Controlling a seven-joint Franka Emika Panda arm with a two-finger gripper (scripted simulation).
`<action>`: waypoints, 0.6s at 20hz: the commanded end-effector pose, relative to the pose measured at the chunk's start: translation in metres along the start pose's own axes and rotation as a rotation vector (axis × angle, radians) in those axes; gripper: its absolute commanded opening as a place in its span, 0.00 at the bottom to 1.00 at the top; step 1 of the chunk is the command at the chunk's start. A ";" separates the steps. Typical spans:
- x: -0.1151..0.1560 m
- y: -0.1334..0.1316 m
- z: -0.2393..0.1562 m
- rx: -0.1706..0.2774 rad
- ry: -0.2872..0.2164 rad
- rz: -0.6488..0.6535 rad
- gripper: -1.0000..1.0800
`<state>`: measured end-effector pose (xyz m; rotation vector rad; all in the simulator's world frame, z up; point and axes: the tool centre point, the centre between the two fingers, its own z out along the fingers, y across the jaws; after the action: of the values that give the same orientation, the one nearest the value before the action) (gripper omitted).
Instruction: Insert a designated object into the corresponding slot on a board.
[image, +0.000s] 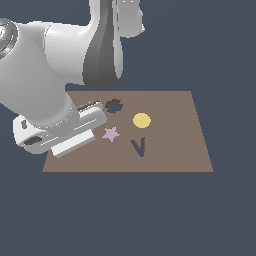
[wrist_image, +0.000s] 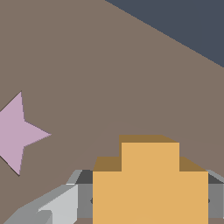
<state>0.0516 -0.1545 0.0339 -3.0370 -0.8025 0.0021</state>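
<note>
In the wrist view the orange cross-shaped designated object (wrist_image: 149, 183) fills the space between my gripper (wrist_image: 149, 199) fingers (wrist_image: 65, 205), which press against both of its sides. In the exterior view my gripper (image: 75, 141) hangs low over the left part of the brown board (image: 170, 150), and the hand hides the orange piece. The slot (image: 114, 106), a dark lobed cutout, lies on the board just beyond the hand, toward the far edge. I cannot tell whether the piece rests on the board or is lifted off it.
A pink star (image: 111, 133) (wrist_image: 17, 133) lies close beside the gripper. A yellow disc (image: 142, 120) and a dark V-shaped cutout (image: 139, 146) sit nearer the board's middle. My bulky white arm (image: 45, 75) covers the board's left far corner. Dark floor (wrist_image: 188, 26) surrounds the board.
</note>
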 end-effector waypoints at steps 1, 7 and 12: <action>-0.007 -0.007 -0.001 0.000 0.001 0.046 0.00; -0.028 -0.031 -0.002 0.000 0.001 0.193 0.00; -0.046 -0.059 -0.003 0.000 0.001 0.347 0.00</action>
<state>-0.0085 -0.1312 0.0366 -3.1231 -0.3405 0.0025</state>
